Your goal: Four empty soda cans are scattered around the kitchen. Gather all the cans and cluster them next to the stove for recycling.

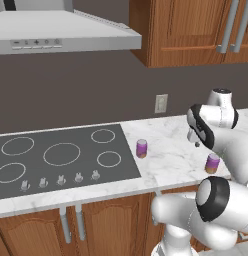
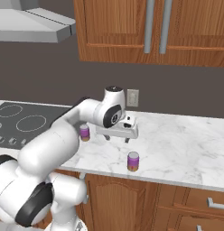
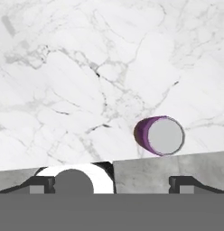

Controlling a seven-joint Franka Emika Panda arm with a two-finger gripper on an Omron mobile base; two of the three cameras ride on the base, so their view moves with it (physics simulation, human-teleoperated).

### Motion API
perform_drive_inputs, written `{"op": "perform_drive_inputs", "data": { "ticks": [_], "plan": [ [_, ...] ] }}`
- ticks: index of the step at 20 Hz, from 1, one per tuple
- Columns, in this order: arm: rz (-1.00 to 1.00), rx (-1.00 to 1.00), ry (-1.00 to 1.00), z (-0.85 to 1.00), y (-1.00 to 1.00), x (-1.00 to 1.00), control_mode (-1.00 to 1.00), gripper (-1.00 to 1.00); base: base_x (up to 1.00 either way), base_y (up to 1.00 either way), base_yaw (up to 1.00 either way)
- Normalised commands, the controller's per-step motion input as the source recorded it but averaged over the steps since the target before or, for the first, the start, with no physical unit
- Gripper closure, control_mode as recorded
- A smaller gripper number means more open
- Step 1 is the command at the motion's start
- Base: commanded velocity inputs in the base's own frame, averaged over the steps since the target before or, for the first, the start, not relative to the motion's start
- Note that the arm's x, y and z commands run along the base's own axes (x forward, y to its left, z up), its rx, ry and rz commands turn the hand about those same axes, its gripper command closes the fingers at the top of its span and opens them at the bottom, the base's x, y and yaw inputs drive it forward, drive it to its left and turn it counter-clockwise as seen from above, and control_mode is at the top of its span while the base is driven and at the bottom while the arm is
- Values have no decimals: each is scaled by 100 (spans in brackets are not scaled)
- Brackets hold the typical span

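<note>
Cans are what matter here, and two of them stand upright on the white marble counter (image 2: 177, 135). One can (image 1: 141, 148) sits just beside the right edge of the stove (image 1: 61, 155), which looks like where the cluster belongs. The other can (image 2: 133, 161) stands well apart from it, farther from the stove and close to the counter's front edge.

The gripper (image 2: 119, 137) hangs above the marble between the two cans, pointing straight down, jaws spread wide with nothing between them. From the hand's own camera, the front can (image 3: 159, 135) shows as a pale round top with a sliver of purple side, so its long axis runs up toward the hand. It lies off to one side of the line between the fingers rather than under it, toward the counter's front edge.

My guess is that this front can is the next one to fetch. The hand would need to shift toward the counter's edge until the can is centred, then drop straight down.
</note>
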Motion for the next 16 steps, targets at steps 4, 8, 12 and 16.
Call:
{"op": "perform_drive_inputs", "data": {
  "ticks": [4,8,12,16],
  "plan": [
    [-8,-4,3,0,-16,-13,-100,-100,0,0,0],
    [-6,-4,7,0,-19,0,-100,-100,0,0,0],
    [-5,-1,5,0,-30,0,-100,-100,0,0,0],
    [-3,0,2,0,-27,0,-100,-100,0,0,0]
  ]
}}
